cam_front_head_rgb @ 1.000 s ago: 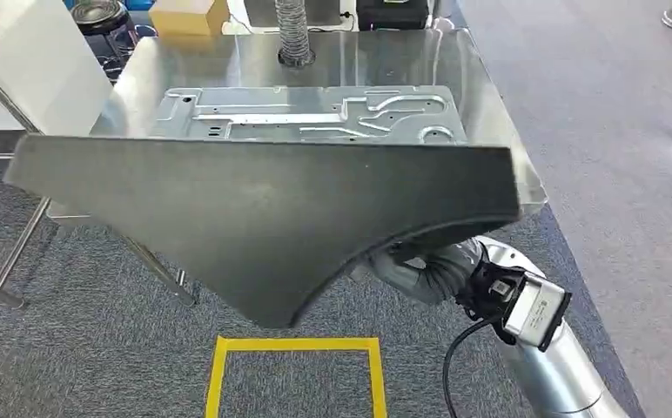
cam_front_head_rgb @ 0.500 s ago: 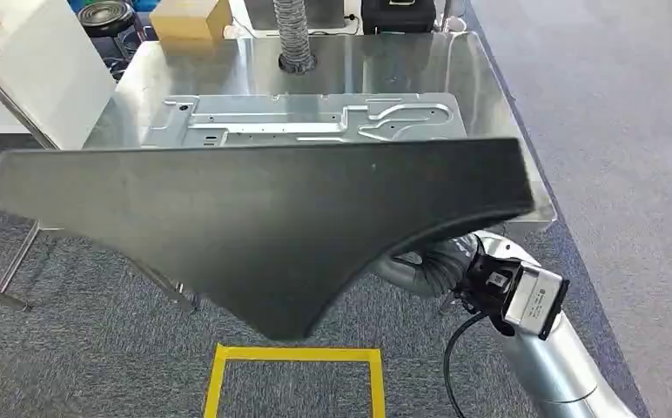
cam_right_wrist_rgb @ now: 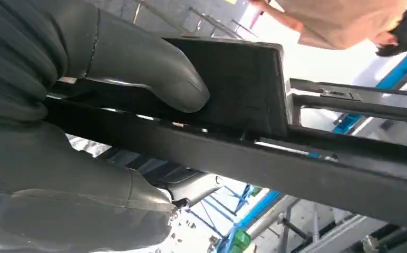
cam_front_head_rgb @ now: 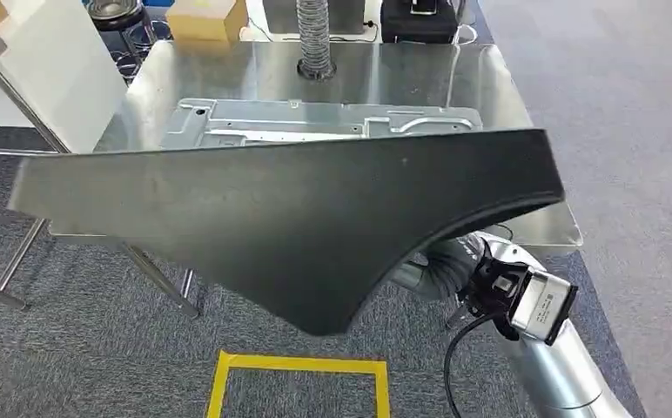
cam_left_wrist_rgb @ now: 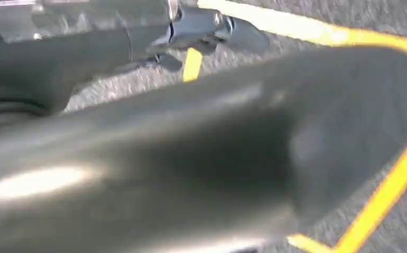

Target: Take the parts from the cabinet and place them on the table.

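A large dark panel, straight along the top and tapering to a rounded tip below, hangs in front of the steel table. It hides the near part of a stamped metal plate lying on the table. My right hand grips the panel's edge, with the thumb on one face and the fingers under it. In the head view only the right wrist shows, behind the panel's right side. My left hand is open and empty above the floor.
A ribbed hose, a cardboard box and a black case stand at the table's far edge. A white cabinet is at the left. Yellow floor tape marks a square below me. A person stands beyond the panel.
The whole view has shifted as I moved closer to the table. The panel now covers more of the metal plate and reaches further right over the table's near edge.
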Available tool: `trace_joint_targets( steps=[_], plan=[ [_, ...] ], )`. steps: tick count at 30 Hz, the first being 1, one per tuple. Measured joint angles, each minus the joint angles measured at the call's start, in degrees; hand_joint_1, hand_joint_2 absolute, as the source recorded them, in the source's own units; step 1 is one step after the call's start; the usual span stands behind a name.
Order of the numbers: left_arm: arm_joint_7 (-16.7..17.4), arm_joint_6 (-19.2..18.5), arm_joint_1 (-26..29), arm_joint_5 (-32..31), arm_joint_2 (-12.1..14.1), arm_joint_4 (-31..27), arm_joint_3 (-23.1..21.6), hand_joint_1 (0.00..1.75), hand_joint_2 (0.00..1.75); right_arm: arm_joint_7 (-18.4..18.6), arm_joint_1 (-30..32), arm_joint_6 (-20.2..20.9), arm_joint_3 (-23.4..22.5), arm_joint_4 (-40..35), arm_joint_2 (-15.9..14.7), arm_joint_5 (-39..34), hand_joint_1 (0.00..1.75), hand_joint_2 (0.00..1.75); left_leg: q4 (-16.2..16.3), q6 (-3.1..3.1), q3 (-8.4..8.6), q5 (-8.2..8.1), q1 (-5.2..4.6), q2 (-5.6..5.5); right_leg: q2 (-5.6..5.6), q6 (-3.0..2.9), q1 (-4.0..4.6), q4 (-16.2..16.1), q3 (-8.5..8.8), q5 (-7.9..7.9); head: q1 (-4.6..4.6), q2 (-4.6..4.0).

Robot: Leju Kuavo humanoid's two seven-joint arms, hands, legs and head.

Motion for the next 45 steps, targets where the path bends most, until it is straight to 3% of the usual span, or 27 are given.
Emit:
trace_joint_targets(
  steps=[1, 4, 6, 7, 9, 11, 12, 13, 15, 17, 19, 21, 22, 25, 26, 27, 28, 30, 32, 35, 37, 38, 40, 41, 42, 43, 45],
  plan=[
    [0.0, 0.0, -0.2, 0.0, -0.1, 0.0, 0.0, 0.00, 0.00, -0.4, 0.0, -0.1, 0.0, 0.0, 0.0, 0.1, 1.75, 1.75, 0.3, -0.43, -0.06, -0.35, -0.48, -0.02, 0.02, -0.19, 0.33, -0.6, 0.66, -0.94, -0.13, 0.00],
    [0.2, 0.0, -0.3, 0.0, -0.1, 0.0, -0.1, 0.00, 0.00, -1.1, 0.0, -0.2, 0.0, -0.3, 0.1, 0.7, 1.75, 1.75, -0.1, -1.19, 0.05, -0.68, -0.07, 0.00, 0.20, -0.86, 0.50, -0.8, 0.60, -1.37, -0.11, 0.00],
    [0.2, 0.0, -0.3, 0.0, 0.1, 0.0, -0.1, 0.00, 0.00, -1.2, 0.1, -0.4, -0.1, -0.6, 0.2, 1.2, 1.75, 1.75, 0.4, -1.85, 0.52, -1.46, -0.10, 0.13, 0.18, -1.36, -0.04, -1.8, 1.68, -1.35, -0.09, 0.00],
    [0.2, 0.0, -0.5, 0.0, 0.1, 0.0, -0.2, 0.00, 0.00, -1.6, -0.1, -0.7, -0.1, -0.6, 0.3, 1.1, 1.75, 1.75, 2.7, -2.18, -0.55, -2.60, -0.04, 0.33, -0.02, -1.71, -0.18, -2.0, 2.13, -1.58, -0.64, 0.00],
    [0.3, 0.1, -0.5, 0.1, 0.2, 0.0, -0.3, 0.00, 0.00, -2.7, 0.1, -1.1, -0.1, -0.6, 0.7, 1.2, 1.75, 1.75, 12.4, -2.84, -5.98, -6.43, 0.46, 0.39, -0.16, -1.95, -0.16, -2.0, 2.71, -2.13, -0.61, 0.00],
    [0.5, 0.2, -0.2, 0.1, 0.2, 0.0, -0.5, 0.00, 0.00, -3.4, 0.2, -1.1, -0.1, -0.6, 1.3, 1.3, 1.75, 1.75, 18.6, -3.26, -10.41, -7.04, 0.75, 0.43, -0.14, -1.93, -0.17, -2.0, 3.37, -2.78, -0.61, 0.00],
    [0.5, 0.3, -0.2, 0.2, 0.2, 0.0, -0.5, 0.00, 0.00, -3.5, 0.2, -1.1, -0.1, -0.6, 1.5, 1.4, 1.75, 1.75, 17.5, -3.32, -10.60, -5.21, 0.87, 0.44, -0.07, -1.87, -0.19, -2.0, 3.87, -3.14, -0.59, 0.00],
    [0.5, 0.3, -0.2, 0.2, 0.2, 0.0, -0.5, 0.00, 0.00, -3.6, 0.2, -1.1, -0.1, -0.6, 1.7, 1.5, 1.75, 1.75, 13.7, -3.28, -9.48, -2.10, 0.95, 0.47, -0.04, -1.72, -0.19, -2.0, 4.50, -3.56, -0.59, 0.00],
    [0.5, 0.4, -0.2, 0.2, 0.2, 0.0, -0.5, 0.00, 0.00, -3.7, 0.2, -1.1, -0.1, -0.6, 2.0, 1.6, 1.75, 1.75, 2.9, -2.79, -5.29, 4.62, 0.97, 0.59, -0.06, -1.34, -0.19, -2.1, 5.82, -4.52, -0.59, 0.00],
    [0.5, 0.4, -0.3, 0.2, 0.2, 0.0, -0.5, 0.00, 0.00, -3.8, 0.2, -1.1, 0.0, -0.6, 2.2, 1.6, 1.75, 1.75, 0.2, -2.22, -4.18, 3.73, 0.45, 0.61, 0.07, -0.72, 0.14, -2.0, 5.77, -4.91, -0.57, 0.00],
    [0.5, 0.4, -0.2, 0.2, 0.2, 0.0, -0.5, 0.00, 0.00, -3.7, 0.2, -1.1, 0.0, -0.6, 2.3, 1.6, 1.75, 1.75, 0.6, -1.68, -4.40, 3.39, 0.23, 0.58, 0.00, 0.00, -0.05, -2.5, 5.90, -5.02, -0.52, 0.00],
    [0.5, 0.4, -0.2, 0.2, 0.2, 0.0, -0.5, 0.00, 0.00, -3.7, 0.2, -1.1, 0.0, -0.7, 2.4, 1.7, 1.75, 1.75, -0.7, -0.89, -3.28, 3.58, 0.95, 0.57, -0.17, 0.74, -0.06, -2.6, 6.63, -5.71, -0.50, 0.00],
    [0.5, 0.4, -0.2, 0.2, 0.2, 0.0, -0.6, 0.00, 0.00, -3.8, 0.0, -1.1, 0.0, -0.8, 2.4, 1.7, 1.75, 1.75, -1.0, -0.55, -2.73, 3.37, 0.74, 0.51, -0.19, 0.79, 0.01, -0.5, 5.86, -6.57, -0.29, 0.00],
    [0.5, 0.5, -0.4, 0.2, 0.2, 0.0, -0.8, 0.00, 0.00, -4.0, 0.1, -1.5, 0.0, -0.8, 2.4, 2.0, 1.75, 1.75, -1.0, 0.15, -2.08, 2.66, 0.45, 0.57, -0.18, 0.98, -0.09, 13.5, -2.49, -11.58, -0.13, 0.00],
    [0.5, 0.5, -0.4, 0.2, 0.2, 0.0, -1.0, 0.00, 0.00, -4.0, 0.1, -2.2, 0.0, -0.7, 2.4, 2.2, 1.75, 1.75, -0.9, 0.19, -1.78, 2.32, 0.35, 0.51, -0.19, 1.01, -0.09, 16.5, -4.85, -11.53, -0.20, 0.00],
    [0.5, 0.5, -0.3, 0.2, 0.2, 0.0, -1.2, 0.00, 0.00, -4.0, 0.2, -2.6, 0.0, -0.7, 2.3, 2.2, 1.75, 1.75, -0.8, 0.16, -1.40, 1.97, 0.29, 0.45, -0.19, 0.99, -0.09, 16.1, -5.48, -9.95, -0.13, 0.00],
    [0.4, 0.5, -0.2, 0.2, 0.2, 0.0, -1.4, 0.00, 0.00, -4.2, 0.2, -3.3, 0.0, -0.8, 2.3, 2.4, 1.75, 1.75, -0.7, 0.11, -0.87, 1.49, 0.24, 0.40, -0.19, 0.84, -0.08, 13.0, -4.70, -7.13, -0.13, 0.00],
    [0.1, 0.4, -0.2, 0.2, 0.2, 0.0, -1.5, 0.00, 0.00, -4.7, 0.3, -4.5, 0.0, -1.3, 2.3, 3.3, 1.75, 1.75, -0.4, -0.14, 0.25, 0.46, 0.14, 0.27, -0.21, 0.28, -0.06, 2.7, -0.94, -0.51, -0.13, 0.00],
    [0.0, 0.3, -0.3, 0.2, 0.3, 0.0, -1.6, 0.00, 0.00, -5.1, 0.4, -5.4, -0.2, -1.9, 2.3, 4.2, 1.75, 1.75, 0.1, -0.83, 0.15, -0.43, -0.30, 0.09, -0.23, -0.11, 0.29, -1.3, 0.56, -0.58, -0.20, 0.00],
    [0.0, 0.3, -0.3, 0.3, 0.4, 0.0, -1.8, 0.00, 0.00, -5.3, 0.8, -6.4, -0.2, -3.5, 2.2, 5.4, 1.75, 1.75, -0.5, -1.69, 0.51, -0.94, -0.10, 0.36, 0.13, -0.98, 0.45, -1.0, 0.55, -1.10, -0.20, 0.00],
    [0.0, 0.4, -0.4, 0.3, 0.7, 0.0, -1.8, 0.00, 0.00, -5.3, 0.7, -7.1, -0.5, -4.6, 2.1, 5.6, 1.75, 1.75, 0.9, -2.50, 0.71, -2.02, 0.11, 0.41, 0.12, -1.56, -0.04, -1.8, 1.58, -1.24, -0.24, 0.00],
    [0.0, 0.4, -0.4, 0.3, 0.7, 0.0, -1.9, 0.00, 0.00, -5.4, 0.6, -7.3, -0.5, -5.0, 2.1, 5.6, 1.75, 1.75, 4.2, -2.84, -0.94, -3.71, 0.18, 0.48, 0.01, -1.86, -0.08, -1.8, 1.86, -1.50, -0.37, 0.00],
    [0.0, 0.5, -0.3, 0.4, 0.9, 0.0, -1.9, 0.00, 0.00, -5.4, 0.6, -7.3, -0.5, -5.4, 2.1, 5.4, 1.75, 1.75, 14.8, -3.44, -6.91, -7.59, 0.48, 0.48, 0.01, -1.97, -0.06, -1.8, 2.37, -2.12, -0.31, 0.00],
    [0.0, 0.5, -0.1, 0.4, 0.9, 0.0, -1.9, 0.00, 0.00, -5.5, 0.6, -7.4, -0.6, -5.4, 2.1, 4.9, 1.75, 1.75, 18.3, -3.59, -9.33, -8.01, 0.58, 0.48, 0.06, -1.95, -0.06, -1.7, 2.74, -2.44, -0.37, 0.00],
    [0.0, 0.5, 0.0, 0.4, 0.9, 0.0, -1.9, 0.00, 0.00, -5.5, 0.7, -7.4, -0.7, -5.4, 1.9, 4.6, 1.75, 1.75, 18.8, -3.67, -10.39, -6.77, 0.66, 0.48, 0.09, -1.91, -0.06, -1.7, 3.21, -2.78, -0.33, 0.00],
    [0.0, 0.5, 0.1, 0.4, 0.9, 0.0, -1.9, 0.00, 0.00, -5.6, 0.7, -7.4, -0.8, -5.4, 1.7, 4.3, 1.75, 1.75, 16.6, -3.60, -10.06, -4.41, 0.71, 0.48, 0.12, -1.81, -0.08, -1.7, 3.78, -3.19, -0.35, 0.00],
    [0.0, 0.6, 0.0, 0.4, 1.1, 0.0, -1.9, 0.00, 0.00, -5.7, 0.6, -7.4, -1.3, -5.9, 1.3, 3.6, 1.75, 1.75, 6.4, -3.23, -6.42, 2.48, 0.71, 0.51, 0.11, -1.52, -0.09, -1.7, 5.27, -4.14, -0.33, 0.00]
  ],
)
